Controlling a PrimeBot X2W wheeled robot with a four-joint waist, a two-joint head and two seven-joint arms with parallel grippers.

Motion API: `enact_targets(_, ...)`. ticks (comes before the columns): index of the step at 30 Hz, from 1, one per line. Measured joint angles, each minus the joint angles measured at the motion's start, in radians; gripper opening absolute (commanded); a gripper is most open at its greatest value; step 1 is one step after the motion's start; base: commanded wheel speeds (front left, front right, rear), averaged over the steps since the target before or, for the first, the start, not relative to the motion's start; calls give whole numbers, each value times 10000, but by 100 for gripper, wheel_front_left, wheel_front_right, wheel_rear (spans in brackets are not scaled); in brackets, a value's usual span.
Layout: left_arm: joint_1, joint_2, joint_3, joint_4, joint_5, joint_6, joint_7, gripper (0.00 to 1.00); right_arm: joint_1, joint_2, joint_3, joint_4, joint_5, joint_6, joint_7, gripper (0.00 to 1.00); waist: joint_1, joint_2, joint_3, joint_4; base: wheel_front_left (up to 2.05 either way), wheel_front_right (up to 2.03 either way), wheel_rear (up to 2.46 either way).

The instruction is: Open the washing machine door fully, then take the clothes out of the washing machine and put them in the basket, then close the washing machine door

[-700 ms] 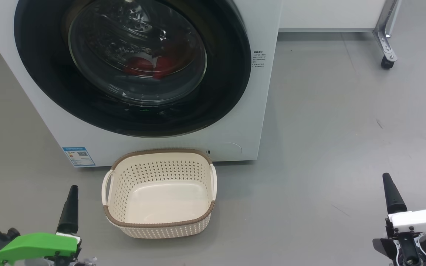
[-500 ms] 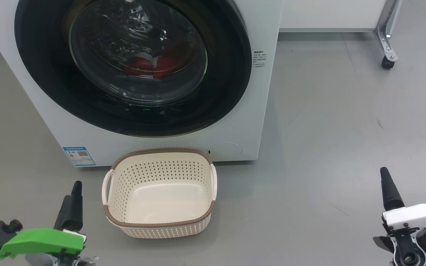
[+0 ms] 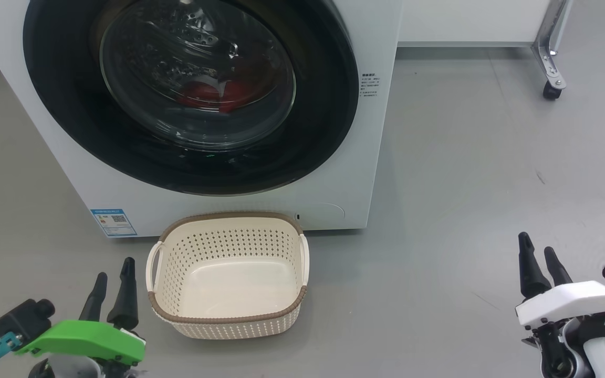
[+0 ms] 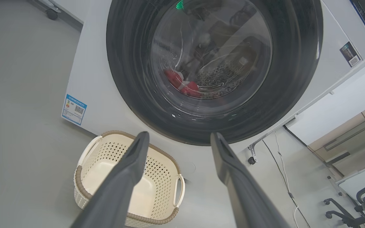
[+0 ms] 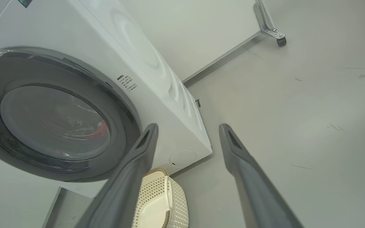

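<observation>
Just before the washing machine (image 3: 376, 157), the basket (image 3: 229, 319) is sitting empty. The washing machine door (image 3: 329, 105) is standing closed, the clothes (image 3: 202, 94) lying red behind its glass. Left gripper (image 3: 115, 268) and right gripper (image 3: 535, 242) are hovering low, fingers parted, holding nothing.

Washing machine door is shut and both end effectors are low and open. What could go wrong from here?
The left end effector is beside the basket; lifting toward the washing machine door it might clip the handle and shift the basket.
The door's glossy black ring looks smooth, so a pull may slip off.
The clothes lie deep behind the glass, and the basket is small, so a garment could land on the floor.
</observation>
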Motion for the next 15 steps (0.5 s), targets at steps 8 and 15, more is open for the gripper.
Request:
enact_targets(8,0,40,-374,-4,1120,301,-261,100,0,-38,464,104,-1018,-259,-288,100,0,0,-24,14,0,0,0)
enact_targets(15,1,35,-631,-21,1944,508,-493,100,1,-42,746,268,-1808,-466,-500,100,0,0,-30,30,0,0,0)
